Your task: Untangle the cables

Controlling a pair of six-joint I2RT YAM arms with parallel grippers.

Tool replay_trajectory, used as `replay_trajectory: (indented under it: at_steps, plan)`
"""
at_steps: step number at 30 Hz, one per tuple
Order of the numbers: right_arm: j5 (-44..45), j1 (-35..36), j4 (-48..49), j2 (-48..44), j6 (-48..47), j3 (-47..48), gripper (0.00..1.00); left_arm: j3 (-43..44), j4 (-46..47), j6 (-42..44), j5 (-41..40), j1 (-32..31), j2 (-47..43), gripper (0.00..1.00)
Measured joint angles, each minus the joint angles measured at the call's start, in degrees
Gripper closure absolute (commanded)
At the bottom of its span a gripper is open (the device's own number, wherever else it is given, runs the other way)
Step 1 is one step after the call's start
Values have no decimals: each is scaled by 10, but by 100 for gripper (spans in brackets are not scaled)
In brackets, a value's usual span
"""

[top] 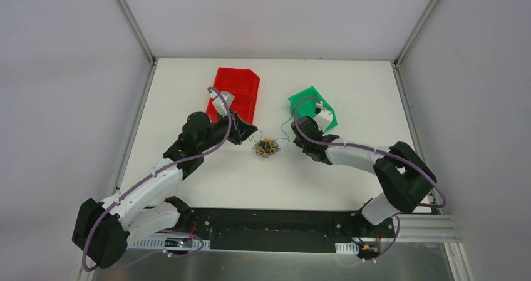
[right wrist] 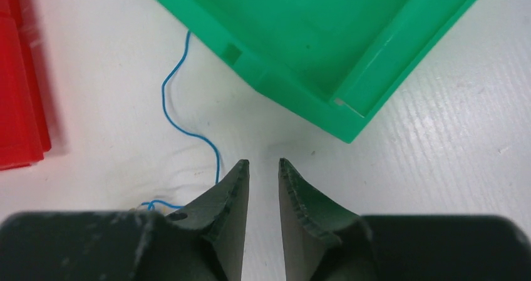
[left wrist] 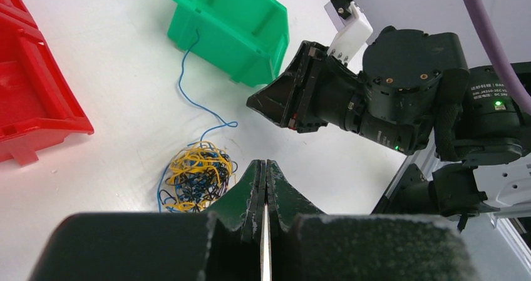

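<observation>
The cables (top: 267, 147) are a small loopy clump of thin yellow, blue and dark wires on the white table; the clump also shows in the left wrist view (left wrist: 195, 178). One loose blue wire (left wrist: 188, 93) trails from the clump toward the green bin, and the right wrist view (right wrist: 181, 124) shows it too. My left gripper (top: 252, 132) is shut and empty, just left of the clump; its tips (left wrist: 263, 163) are pressed together. My right gripper (top: 294, 127) is slightly open and empty, right of the clump. In its own view it (right wrist: 263, 162) hovers over bare table beside the blue wire.
A red bin (top: 238, 84) stands behind the left gripper and a green bin (top: 311, 99) behind the right one, its corner (right wrist: 350, 131) just ahead of the right fingertips. The two grippers are close, facing each other across the clump.
</observation>
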Motion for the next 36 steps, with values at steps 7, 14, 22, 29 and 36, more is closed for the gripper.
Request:
replay_trajectory:
  at_steps: [7, 14, 22, 29, 36]
  plan:
    - [-64, 1, 28, -35, -35, -7, 42, 0, -3, 0, 0, 0, 0, 100]
    - [-103, 22, 90, -104, -26, -49, 42, 0, -3, 0, 0, 0, 1, 100]
    - [-113, 37, 153, -72, 59, -67, 43, 0, -3, 1, -1, 0, 1, 100]
    - [-99, 48, 177, -19, 176, -73, 44, 0, -3, 3, -6, 0, 1, 100]
    - [-62, 53, 194, 24, 222, -69, 45, 0, -3, 4, -12, 0, 1, 100]
